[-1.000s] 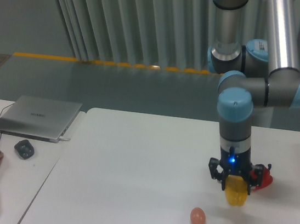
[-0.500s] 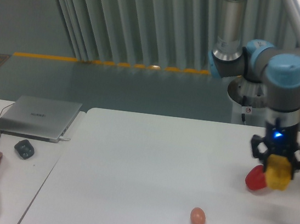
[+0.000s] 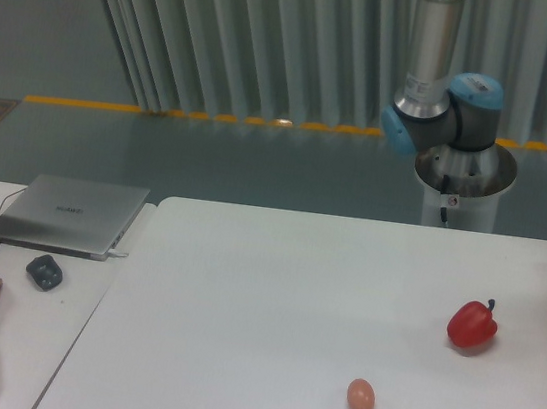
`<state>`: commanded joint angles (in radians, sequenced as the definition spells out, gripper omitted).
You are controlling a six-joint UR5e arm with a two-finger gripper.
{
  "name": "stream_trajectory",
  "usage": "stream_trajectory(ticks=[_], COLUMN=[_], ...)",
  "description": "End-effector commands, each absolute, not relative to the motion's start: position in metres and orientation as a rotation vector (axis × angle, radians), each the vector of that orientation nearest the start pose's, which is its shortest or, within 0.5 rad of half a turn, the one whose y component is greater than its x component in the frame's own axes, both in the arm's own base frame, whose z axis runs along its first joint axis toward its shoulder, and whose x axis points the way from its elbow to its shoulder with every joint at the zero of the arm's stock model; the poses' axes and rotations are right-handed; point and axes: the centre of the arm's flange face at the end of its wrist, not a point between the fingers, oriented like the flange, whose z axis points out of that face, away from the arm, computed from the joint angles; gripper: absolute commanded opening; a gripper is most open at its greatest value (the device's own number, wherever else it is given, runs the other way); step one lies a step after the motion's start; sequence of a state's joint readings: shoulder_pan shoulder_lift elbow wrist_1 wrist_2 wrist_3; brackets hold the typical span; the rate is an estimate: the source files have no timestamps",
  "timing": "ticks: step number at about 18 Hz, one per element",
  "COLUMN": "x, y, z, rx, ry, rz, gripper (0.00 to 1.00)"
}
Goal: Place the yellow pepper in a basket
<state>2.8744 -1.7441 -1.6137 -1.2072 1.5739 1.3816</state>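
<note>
White counter (image 3: 272,295) in fg, grey-green floor (image 3: 209,161) w/ yellow stripe (image 3: 165,111) behind, pale ribbed vertical wall panels (image 3: 276,33) at back, even soft light

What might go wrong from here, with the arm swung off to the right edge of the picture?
The yellow pepper and the fingers are out of view, so neither the grip nor the basket can be checked; a slip would go unseen. On its way back the arm could knock the red pepper, which may roll. The egg lies loose on the table and might roll too.
</note>
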Motion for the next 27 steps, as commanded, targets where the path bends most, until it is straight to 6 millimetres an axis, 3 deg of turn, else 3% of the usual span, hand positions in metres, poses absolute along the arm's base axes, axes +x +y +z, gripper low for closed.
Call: stream_trajectory(ticks=[5,8,11,12,13,14,15,20,22,25,27], x=[-0.548,-0.562,-0.57,-0.573,-0.576,-0.579,-0.582,-0.586,-0.579,-0.565,-0.554], y=[0.211,0.184,0.173,0.166,0.16,0.151,0.142,0.152,0.158,0.185,0.22], z=[0.405,0.394,0.386,0.384,0.38,0.378,0.379,0.384,0.385,0.401,0.409], rx=[-3.084,-3.073,-3.068,-3.063,-3.051,-3.03,-3.019,-2.948,-2.923,-2.82,-2.767], ry=[0.342,0.506,0.561,0.602,0.672,0.78,0.842,0.914,0.968,1.129,1.249], rz=[0.204,0.18,0.165,0.163,0.153,0.154,0.166,0.197,0.196,0.251,0.253], gripper=[0.27,0.28,0.38,0.44,0.65,1.0,1.0,1.0,1.0,1.0,1.0])
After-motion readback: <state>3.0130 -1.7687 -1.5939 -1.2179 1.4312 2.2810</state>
